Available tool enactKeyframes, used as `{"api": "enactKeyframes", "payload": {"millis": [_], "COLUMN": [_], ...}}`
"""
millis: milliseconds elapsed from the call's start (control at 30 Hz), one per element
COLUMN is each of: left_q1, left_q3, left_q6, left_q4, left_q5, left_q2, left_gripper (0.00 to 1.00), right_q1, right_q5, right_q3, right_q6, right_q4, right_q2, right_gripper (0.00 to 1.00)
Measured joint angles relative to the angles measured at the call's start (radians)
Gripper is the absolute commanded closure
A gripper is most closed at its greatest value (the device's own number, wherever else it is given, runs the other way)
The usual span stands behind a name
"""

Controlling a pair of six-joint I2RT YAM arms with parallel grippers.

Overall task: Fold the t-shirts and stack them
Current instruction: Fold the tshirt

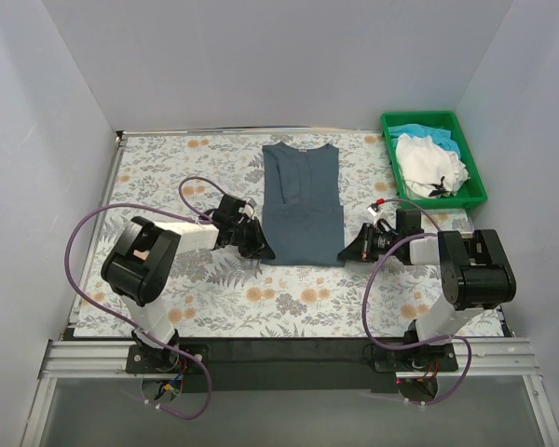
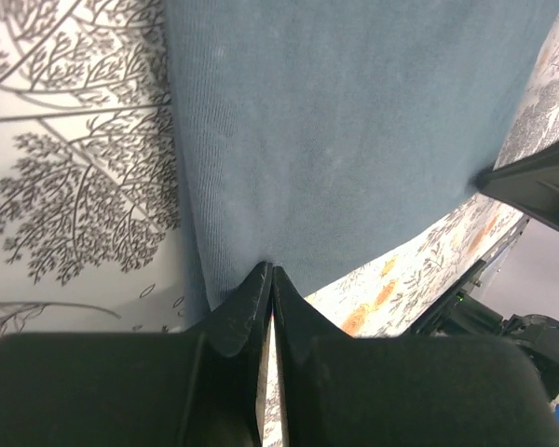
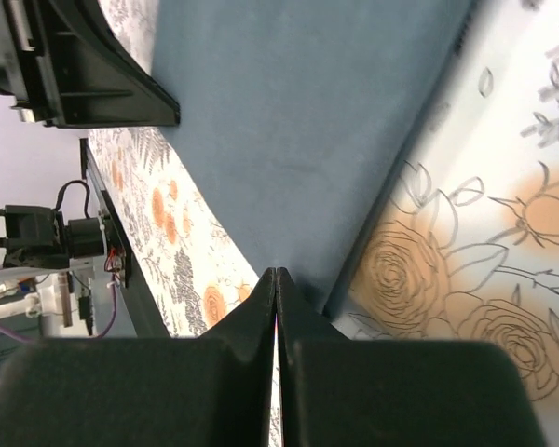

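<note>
At the near corners of the dark shirt (image 1: 303, 200), stretched ahead of both tips, with left gripper (image 1: 257, 248) part open and right gripper (image 1: 347, 253) closed; seemingly narrowed already, not yet folded over, with white shirt (image 1: 430, 163) and turquoise shirt (image 1: 412, 132) waiting in tray (image 1: 480, 193) beyond right gripper.

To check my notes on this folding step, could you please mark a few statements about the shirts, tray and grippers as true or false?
1. The grey shirt lies flat on the table. True.
2. The white shirt lies on the table beside it. False: it sits in the tray.
3. The left gripper and right gripper are at the grey shirt's near corners. True.
4. The turquoise shirt is stacked on the grey shirt. False: it is in the tray with the white shirt.
5. The tray stands at the table's far left. False: it stands at the far right.
</note>
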Motion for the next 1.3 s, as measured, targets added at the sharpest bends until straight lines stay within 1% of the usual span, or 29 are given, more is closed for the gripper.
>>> {"api": "enactKeyframes", "payload": {"millis": [200, 300, 333, 367, 400, 433, 467, 500, 533, 567, 600, 633, 700, 767, 900, 933, 1000, 1233, 1300], "left_q1": [0.002, 0.002, 0.001, -0.001, -0.004, -0.008, -0.014, -0.022, -0.031, -0.039, -0.046, -0.051, -0.064, -0.078, -0.101, -0.106, -0.118, -0.149, -0.154], "left_q3": [0.001, 0.005, 0.008, 0.013, 0.021, 0.029, 0.039, 0.051, 0.062, 0.071, 0.077, 0.082, 0.087, 0.101, 0.154, 0.164, 0.178, 0.208, 0.215], "left_q6": [0.021, 0.042, 0.049, 0.055, 0.061, 0.065, 0.069, 0.073, 0.076, 0.076, 0.077, 0.075, 0.074, 0.075, 0.079, 0.079, 0.082, 0.092, 0.095], "left_q4": [-0.075, -0.141, -0.164, -0.187, -0.210, -0.230, -0.249, -0.270, -0.286, -0.300, -0.312, -0.325, -0.352, -0.380, -0.406, -0.410, -0.415, -0.437, -0.440], "left_q5": [-0.032, -0.071, -0.085, -0.104, -0.129, -0.156, -0.189, -0.225, -0.259, -0.293, -0.320, -0.342, -0.378, -0.410, -0.448, -0.452, -0.461, -0.476, -0.479], "left_q2": [-0.040, -0.079, -0.095, -0.113, -0.130, -0.146, -0.160, -0.171, -0.179, -0.183, -0.183, -0.183, -0.183, -0.174, -0.122, -0.109, -0.086, -0.038, -0.031], "left_gripper": [0.88, 0.82, 0.80, 0.75, 0.71, 0.67, 0.58, 0.53, 0.48, 0.38, 0.36, 0.33, 0.28, 0.28, 0.33, 0.36, 0.37, 0.37, 0.39], "right_q1": [0.023, 0.072, 0.095, 0.120, 0.148, 0.174, 0.198, 0.218, 0.246, 0.269, 0.291, 0.315, 0.352, 0.384, 0.406, 0.407, 0.409, 0.425, 0.431], "right_q5": [0.024, 0.098, 0.140, 0.189, 0.241, 0.297, 0.352, 0.394, 0.446, 0.497, 0.541, 0.585, 0.659, 0.723, 0.800, 0.814, 0.832, 0.855, 0.862], "right_q3": [0.001, 0.043, 0.068, 0.098, 0.128, 0.152, 0.174, 0.190, 0.209, 0.227, 0.246, 0.261, 0.285, 0.297, 0.320, 0.327, 0.340, 0.372, 0.372], "right_q6": [0.016, 0.002, -0.007, -0.011, -0.016, -0.019, -0.017, -0.015, -0.007, 0.002, 0.008, 0.021, 0.050, 0.080, 0.124, 0.131, 0.143, 0.168, 0.173], "right_q4": [-0.021, -0.129, -0.177, -0.228, -0.272, -0.310, -0.348, -0.378, -0.413, -0.446, -0.481, -0.513, -0.573, -0.629, -0.719, -0.737, -0.758, -0.794, -0.805], "right_q2": [-0.100, -0.142, -0.155, -0.169, -0.187, -0.204, -0.222, -0.235, -0.247, -0.253, -0.253, -0.249, -0.235, -0.217, -0.179, -0.170, -0.154, -0.106, -0.098], "right_gripper": [0.99, 0.97, 0.91, 0.86, 0.81, 0.73, 0.70, 0.64, 0.63, 0.61, 0.60, 0.54, 0.49, 0.50, 0.56, 0.57, 0.59, 0.59, 0.59]}}
